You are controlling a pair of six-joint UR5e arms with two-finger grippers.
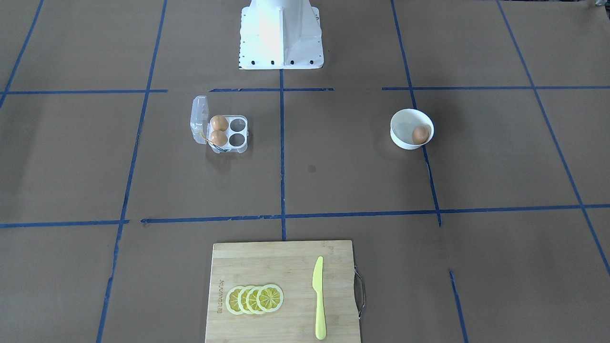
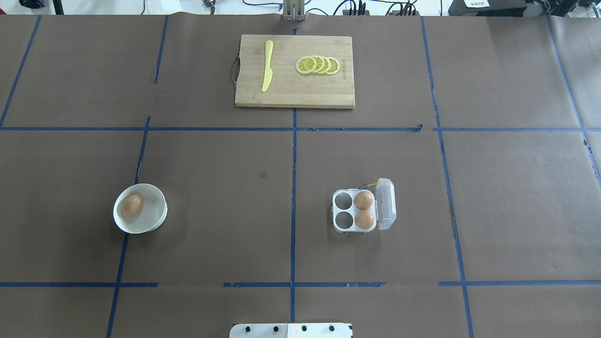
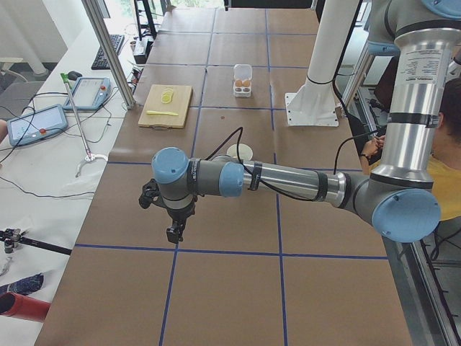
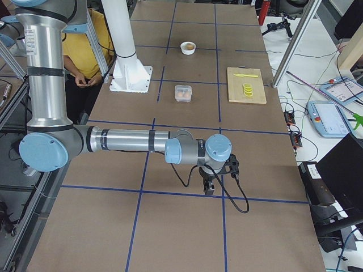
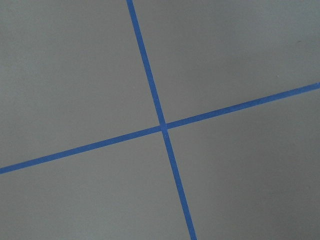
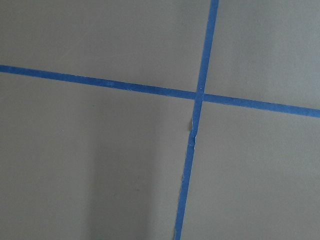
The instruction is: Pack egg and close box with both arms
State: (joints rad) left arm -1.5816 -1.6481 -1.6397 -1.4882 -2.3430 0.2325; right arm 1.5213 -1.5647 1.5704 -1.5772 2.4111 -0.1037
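The tan-brown egg (image 1: 420,135) lies in a round white bowl (image 1: 402,140); it also shows in the overhead view (image 2: 132,205). The clear four-cell box (image 1: 237,143) stands with its lid (image 1: 199,119) open and holds two orange eggs (image 1: 219,123) in the cells beside the lid; the other two cells are empty. My left gripper (image 3: 173,232) hangs over bare table far from the bowl, seen only in the exterior left view. My right gripper (image 4: 209,188) hangs far from the box, seen only in the exterior right view. I cannot tell whether either is open or shut.
A bamboo cutting board (image 1: 267,267) with lemon slices (image 1: 255,299) and a yellow knife (image 1: 319,297) lies at the table's far side from the robot. The white pedestal base (image 1: 281,33) stands at the robot's edge. Both wrist views show only brown paper and blue tape lines.
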